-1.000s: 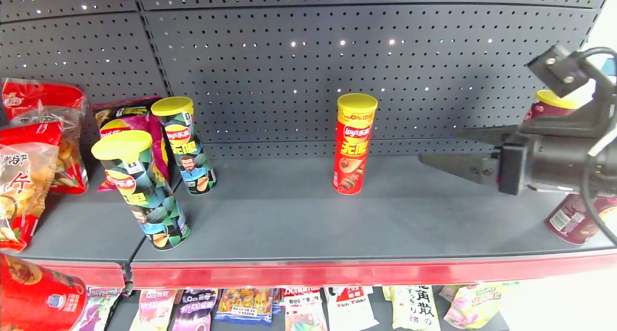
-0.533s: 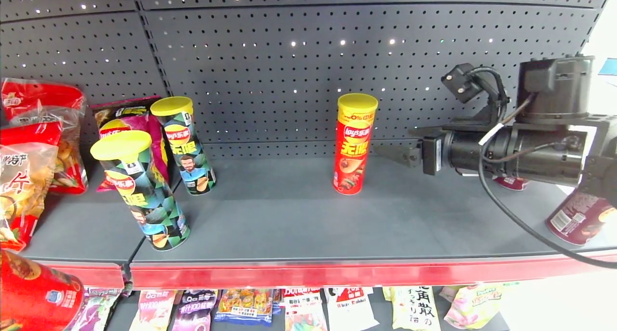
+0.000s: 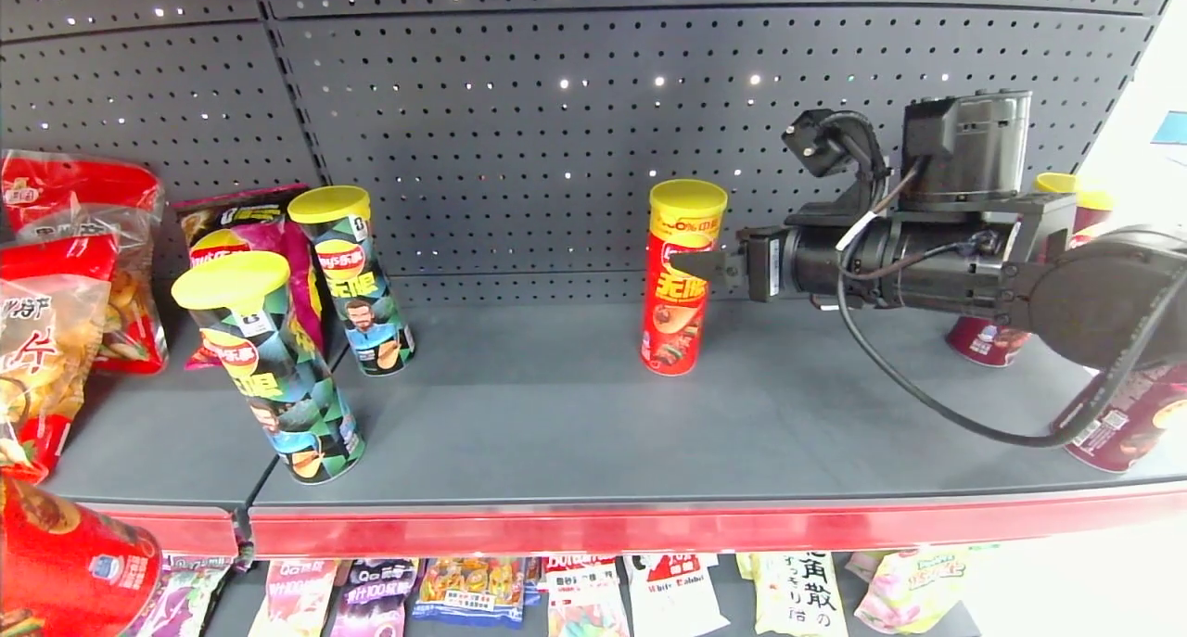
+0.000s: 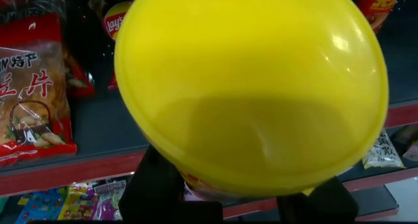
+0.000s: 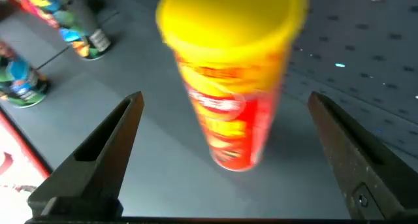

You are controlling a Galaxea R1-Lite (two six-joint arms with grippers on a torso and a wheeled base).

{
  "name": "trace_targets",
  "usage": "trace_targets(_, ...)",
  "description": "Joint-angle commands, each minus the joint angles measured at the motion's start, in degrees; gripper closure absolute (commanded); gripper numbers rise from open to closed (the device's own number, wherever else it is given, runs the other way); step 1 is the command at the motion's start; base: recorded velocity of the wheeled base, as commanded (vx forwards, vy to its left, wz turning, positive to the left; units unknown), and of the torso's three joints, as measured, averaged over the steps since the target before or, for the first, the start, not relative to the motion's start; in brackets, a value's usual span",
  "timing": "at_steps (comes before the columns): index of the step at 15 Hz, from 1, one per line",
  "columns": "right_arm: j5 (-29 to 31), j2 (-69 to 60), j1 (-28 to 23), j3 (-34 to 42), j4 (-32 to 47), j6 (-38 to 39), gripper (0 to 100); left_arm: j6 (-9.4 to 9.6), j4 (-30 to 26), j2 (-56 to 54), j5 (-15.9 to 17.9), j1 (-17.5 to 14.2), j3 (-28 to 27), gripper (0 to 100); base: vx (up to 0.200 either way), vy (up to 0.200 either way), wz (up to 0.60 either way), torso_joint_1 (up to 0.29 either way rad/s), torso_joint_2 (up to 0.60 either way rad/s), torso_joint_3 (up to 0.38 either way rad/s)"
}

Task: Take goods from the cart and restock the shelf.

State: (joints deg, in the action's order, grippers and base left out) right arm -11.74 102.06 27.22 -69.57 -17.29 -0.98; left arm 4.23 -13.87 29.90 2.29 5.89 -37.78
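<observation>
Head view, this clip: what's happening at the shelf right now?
The right gripper is open around a red chip can standing upright on the grey shelf, one finger on each side, not clamped on it. The left gripper holds another can with a yellow lid, out in front of the shelf. Two patterned cans stand further left on the shelf.

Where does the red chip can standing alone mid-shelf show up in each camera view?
Head view: red chip can upright mid-shelf, right gripper at its side.
Right wrist view: the can in the middle, between the open fingers.
Left wrist view: probably the red sliver past the held can's yellow lid.
Shared landmark: the grey shelf board.
</observation>
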Motion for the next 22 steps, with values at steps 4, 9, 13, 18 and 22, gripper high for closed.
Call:
trace_targets(4,0.05,3.94,1.17,-4.08,-0.03,0.01,0,-0.01,-0.01,0.42,-0.01,0.0,0.07,100,0.0,0.0,0.0,0.0,0.0,0.0)
trace_targets(9,0.23,6.4,0.9,-6.37,-0.03,0.01,0,-0.01,-0.01,0.51,-0.01,0.0,0.34,100,0.0,0.0,0.0,0.0,0.0,0.0)
trace_targets(13,1.1,9.3,0.82,-10.23,-0.03,0.01,0,-0.01,-0.01,0.77,0.08,0.0,0.43,100,0.0,0.0,0.0,0.0,0.0,0.0)
trace_targets(18,1.19,10.62,0.9,-10.67,-0.03,0.01,0,-0.01,-0.01,0.77,0.08,0.0,0.51,100,0.0,0.0,0.0,0.0,0.0,0.0)
trace_targets(22,1.54,12.37,0.82,-10.76,-2.84,-0.26,100,-0.01,-0.01,0.77,0.08,0.0,0.51,100,0.0,0.0,0.0,0.0,0.0,0.0)
